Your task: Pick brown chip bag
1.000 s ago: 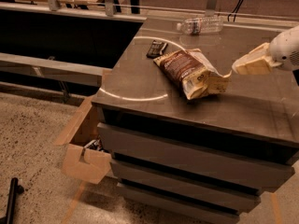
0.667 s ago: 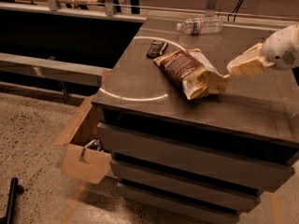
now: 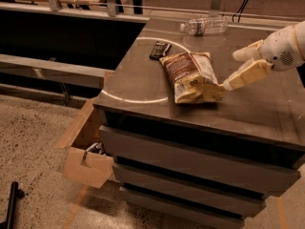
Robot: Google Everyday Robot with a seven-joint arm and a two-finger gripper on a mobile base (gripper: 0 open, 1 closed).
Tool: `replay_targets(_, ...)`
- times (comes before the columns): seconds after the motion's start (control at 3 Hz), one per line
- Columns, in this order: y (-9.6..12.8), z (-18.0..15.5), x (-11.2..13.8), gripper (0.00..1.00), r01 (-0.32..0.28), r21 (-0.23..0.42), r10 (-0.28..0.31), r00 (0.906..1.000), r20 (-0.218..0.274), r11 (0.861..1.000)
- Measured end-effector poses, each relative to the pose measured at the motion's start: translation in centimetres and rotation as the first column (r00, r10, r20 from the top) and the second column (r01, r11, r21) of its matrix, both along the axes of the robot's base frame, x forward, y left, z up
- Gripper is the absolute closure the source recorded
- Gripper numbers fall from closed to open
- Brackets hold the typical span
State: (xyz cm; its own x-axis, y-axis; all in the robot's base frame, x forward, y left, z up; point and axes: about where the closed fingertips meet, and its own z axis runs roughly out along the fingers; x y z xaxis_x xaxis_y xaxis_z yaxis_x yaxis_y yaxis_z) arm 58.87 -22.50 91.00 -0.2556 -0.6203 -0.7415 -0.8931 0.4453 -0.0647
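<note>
- The gripper (image 3: 229,71) hangs over the right side of the worktop (image 3: 257,109), on a pale arm that comes in from the right edge
- Its jaws stand apart, one finger above the other, with nothing between them
- The lower finger (image 3: 245,74) slopes down to the left, and its tip meets the near right corner of the brown chip bag (image 3: 190,75); whether it presses on the bag or only touches it I cannot tell
- The bag lies flat on the worktop just to the left of the jaws, dark brown at its far left part with pale writing, cream-yellow at the near end and along the side facing the jaws
- A small black snack bar lies beyond the bag from the jaws, to the far left, just beside the bag's far corner
- A clear plastic bottle (image 3: 205,26) lies on its side near the back edge of the worktop, well apart from the jaws, behind and to the left of them
- A thin pale ring (image 3: 119,99) marks the worktop to the left of the jaws, partly under the bag
- Below the jaws, the front of the unit shows stacked drawers (image 3: 190,161)
- Far down to the left of the jaws an open cardboard box (image 3: 88,163) sits on the speckled floor against the unit
</note>
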Motion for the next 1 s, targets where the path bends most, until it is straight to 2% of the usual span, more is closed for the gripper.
replay_targets(0.33,0.3,0.2,-0.1,0.00,0.000,0.004,0.000,1.0000,-0.005,1.000)
replay_targets(0.67,0.8,0.8,-0.4,0.00,0.030,0.003,-0.030,0.9995,0.006,1.000)
replay_targets(1.0,2.3,0.7,-0.8,0.00,0.077,0.005,-0.077,0.9970,0.013,0.997)
